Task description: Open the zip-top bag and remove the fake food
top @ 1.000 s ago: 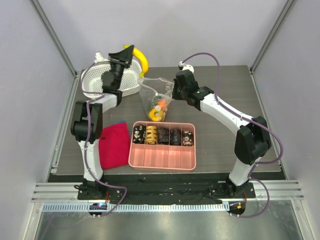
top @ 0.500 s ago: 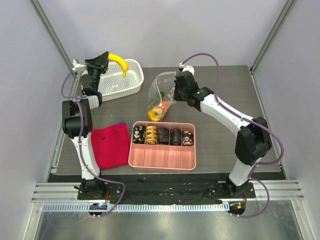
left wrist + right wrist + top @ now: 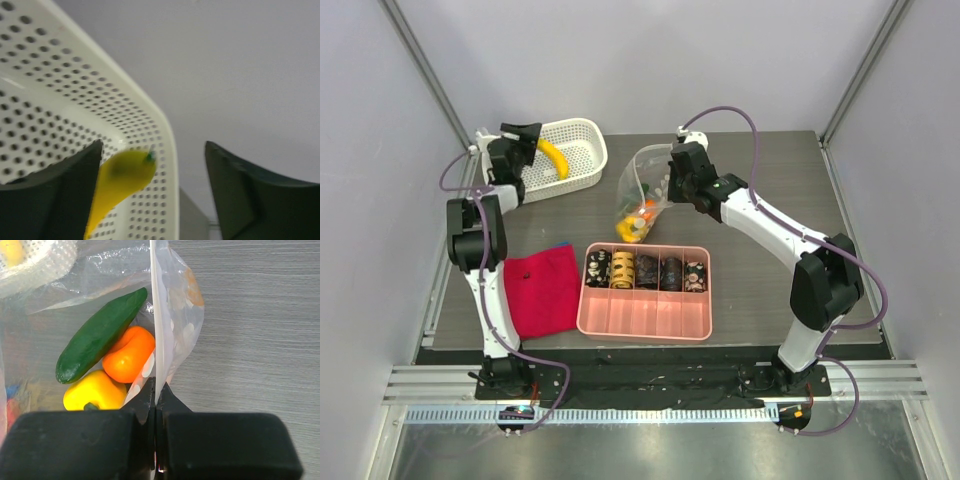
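Lying in the white basket (image 3: 582,130) at eleven o'clock before the parted left gripper (image 3: 533,138), only the banana (image 3: 553,157) seems out; the right gripper (image 3: 156,387) pinches the zip-top bag (image 3: 645,180) toward twelve o'clock, with fake food (image 3: 129,354) left inside.

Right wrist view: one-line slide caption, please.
Right gripper pinches the edge of the zip-top bag, green, orange and yellow fake food inside.

One zip-top bag (image 3: 645,170); three toy foods visible inside: green piece (image 3: 100,332), orange piece (image 3: 129,354), yellow piece (image 3: 95,390). One banana (image 3: 554,158), one basket (image 3: 588,150), one pink tray (image 3: 645,315), five cylinders (image 3: 646,270), one cloth (image 3: 542,290).
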